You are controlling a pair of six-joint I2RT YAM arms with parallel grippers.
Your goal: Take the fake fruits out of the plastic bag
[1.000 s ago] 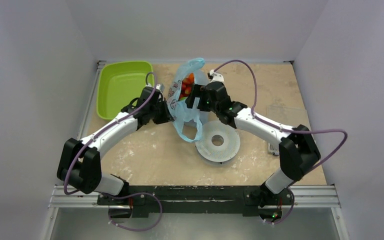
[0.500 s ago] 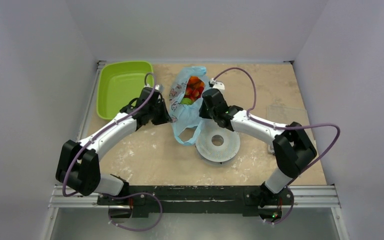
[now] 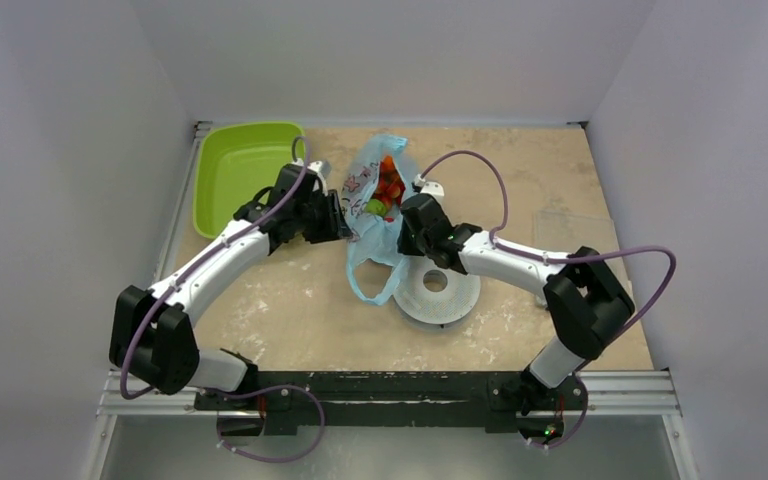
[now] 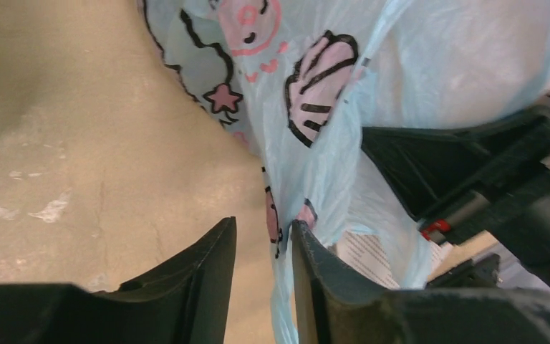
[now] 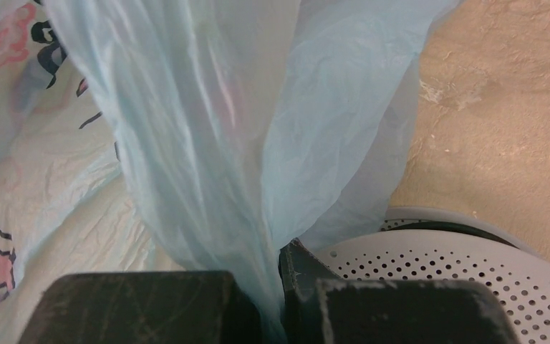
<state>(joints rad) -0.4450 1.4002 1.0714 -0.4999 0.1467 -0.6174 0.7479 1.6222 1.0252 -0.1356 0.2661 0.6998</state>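
No word can be read on the plastic bag [image 4: 329, 93]. Its panel bears only drawings, among them a pink shell, a pink star, small pink hearts and part of a pink figure, some outlined in dark. Just beyond the tip of one finger of the left gripper [image 4: 263, 231] a whitish patch with rows of fine marks is seen past the film, the marks too small to be made out. On the perforated white disc [image 5: 473, 265], beside the right gripper [image 5: 278, 261], the letters "Temp" are seen, cut off by the picture's edge.

The left jaws are held slightly apart. A printed fold of the bag hangs in the gap against one finger, and bare table [image 4: 100, 143] is seen through the rest of the gap. The right jaws are closed tight on a gathered pleat of blue film, which fans out ahead of them.

The fake fruits [image 3: 388, 190] appear only from above: red and orange pieces with a green one, lying inside the bag's open mouth, between the two grippers and slightly beyond their tips. Neither wrist camera shows them. The lime-green tray [image 3: 245, 170] is also seen only from above, beyond the left gripper on the side away from the bag. A loop handle lies on the table on the near side of both jaws, touching the disc's rim.
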